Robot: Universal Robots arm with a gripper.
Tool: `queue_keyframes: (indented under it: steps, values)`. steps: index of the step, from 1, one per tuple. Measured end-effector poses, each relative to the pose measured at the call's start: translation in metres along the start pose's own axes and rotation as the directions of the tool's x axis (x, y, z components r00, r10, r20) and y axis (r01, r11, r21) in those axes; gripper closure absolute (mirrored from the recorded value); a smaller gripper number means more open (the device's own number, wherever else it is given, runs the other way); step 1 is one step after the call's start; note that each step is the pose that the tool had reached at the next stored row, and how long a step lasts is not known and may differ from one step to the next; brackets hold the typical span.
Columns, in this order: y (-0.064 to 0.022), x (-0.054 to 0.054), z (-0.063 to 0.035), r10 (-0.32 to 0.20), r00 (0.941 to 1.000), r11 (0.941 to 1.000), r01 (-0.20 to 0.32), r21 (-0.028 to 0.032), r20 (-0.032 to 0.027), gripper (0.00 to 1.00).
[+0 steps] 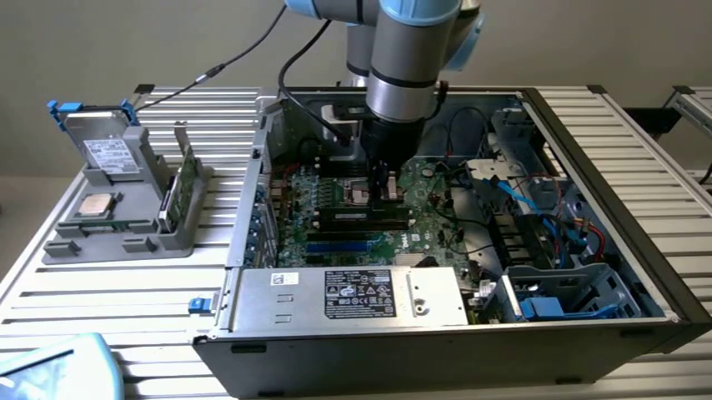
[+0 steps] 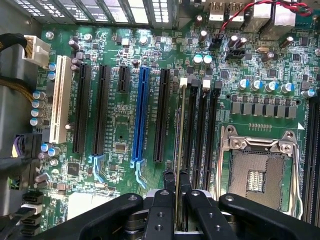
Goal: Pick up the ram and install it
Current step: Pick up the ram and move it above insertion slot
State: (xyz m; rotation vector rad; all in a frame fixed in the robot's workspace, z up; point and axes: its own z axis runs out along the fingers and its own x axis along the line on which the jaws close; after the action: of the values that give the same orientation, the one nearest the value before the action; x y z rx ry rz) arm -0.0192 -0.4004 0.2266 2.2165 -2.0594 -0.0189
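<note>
The gripper is clamped on the ram, held edge-on in line with the black memory slots beside the CPU socket. The exterior view adds the arm reaching down mid-motherboard inside the open computer case on the table.

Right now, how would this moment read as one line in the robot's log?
gripper: shut on ram | ram: lined up over memory slots | beside: CPU socket | seated: cannot tell

Open computer case on the worktop, parts holder at the exterior view's left; inside, the ram, in the hand, above the motherboard.
</note>
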Motion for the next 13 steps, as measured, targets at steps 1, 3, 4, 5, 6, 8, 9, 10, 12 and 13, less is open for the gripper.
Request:
queue_keyframes:
  steps: [1,3,4,5,6,8,9,10,12,13]
  values:
    - [0.0001,-0.0002,0.0000,0.000,1.0000,1.0000,0.000,0.0014,-0.0007,0.86]
    - [0.0005,-0.0003,0.0001,0.001,1.0000,1.0000,-0.001,0.0025,-0.0010,0.86]
    - [0.0006,-0.0003,0.0001,0.001,1.0000,1.0000,-0.001,0.0027,-0.0010,0.86]
    - [0.0008,-0.0005,0.0002,0.002,1.0000,1.0000,-0.002,0.0028,-0.0009,0.86]
    - [0.0009,-0.0007,0.0003,0.003,1.0000,1.0000,-0.003,0.0029,-0.0010,0.86]
    - [0.0011,-0.0011,0.0006,0.007,1.0000,1.0000,-0.007,0.0035,-0.0016,0.86]
    - [0.0011,-0.0014,0.0007,0.008,1.0000,1.0000,-0.008,0.0040,-0.0018,0.86]
    - [0.0012,-0.0017,0.0009,0.009,1.0000,0.9999,-0.009,0.0046,-0.0019,0.86]
    - [0.0014,-0.0022,0.0011,0.012,0.9999,0.9999,-0.012,0.0057,-0.0019,0.86]
    - [0.0016,-0.0024,0.0012,0.013,0.9999,0.9999,-0.013,0.0060,-0.0021,0.86]
